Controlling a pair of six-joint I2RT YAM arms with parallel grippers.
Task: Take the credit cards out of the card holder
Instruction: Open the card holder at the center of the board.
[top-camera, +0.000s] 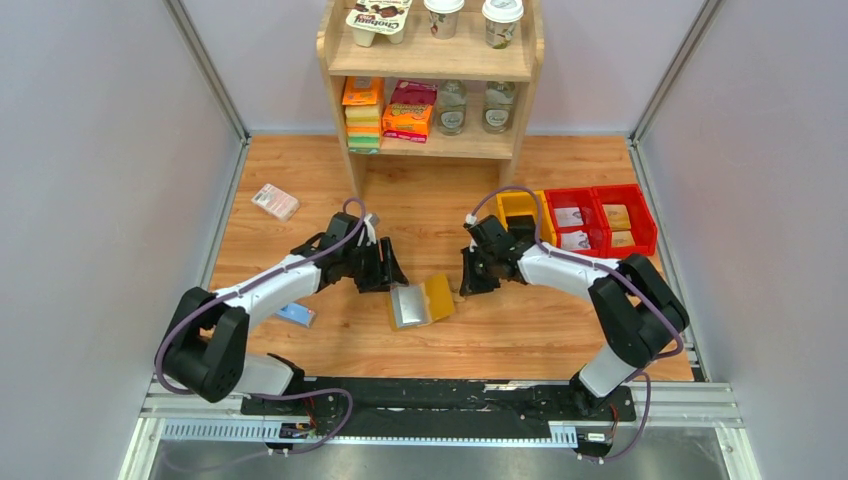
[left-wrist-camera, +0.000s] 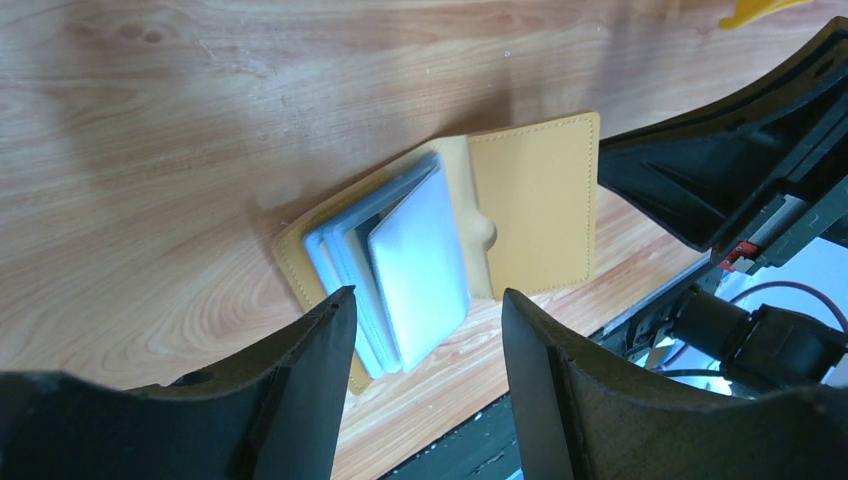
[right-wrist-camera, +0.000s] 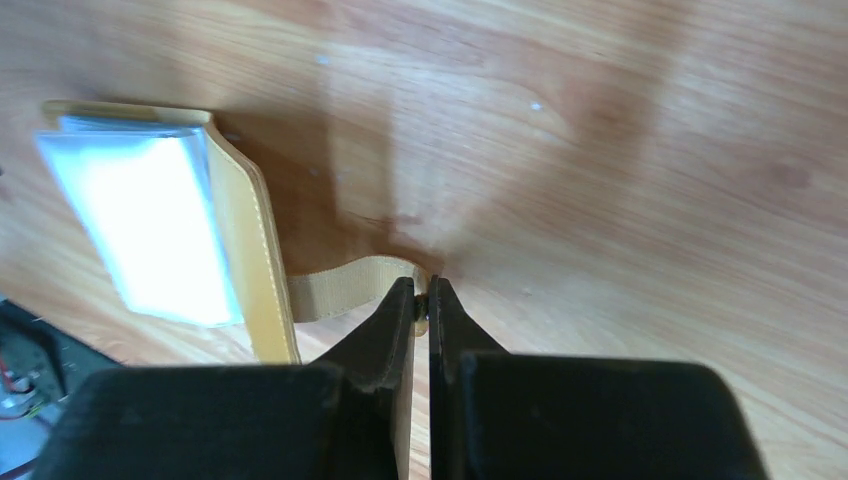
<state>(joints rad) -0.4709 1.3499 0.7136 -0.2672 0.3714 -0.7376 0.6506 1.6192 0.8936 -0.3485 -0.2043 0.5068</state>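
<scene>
1. Card holder (top-camera: 422, 303): I see it lying open on the wooden table (top-camera: 530, 330), between the two grippers and near the front edge. The tan cover is spread flat. A stack of grey-blue sleeves (left-wrist-camera: 412, 262) rises from its left half.
2. Left gripper (left-wrist-camera: 428, 296): the fingers (left-wrist-camera: 300, 385) are spread wide and hold nothing. In the top view it sits just beside the holder's upper left corner. In the left wrist view the sleeves show between the fingertips; I cannot tell whether anything touches.
3. Right gripper (right-wrist-camera: 421, 297): the fingers are pressed together, pinching the end of a tan strap (right-wrist-camera: 340, 288) that runs out from the holder's cover edge. The strap arches up off the table.
4. Surroundings: a blue bar (top-camera: 296, 315) lies beside the left arm and a pink-white packet (top-camera: 275, 201) lies at the far left. A stocked wooden shelf (top-camera: 430, 65) stands at the back. Red bins (top-camera: 593, 205) and a yellow bin (top-camera: 518, 205) sit behind the right arm.
</scene>
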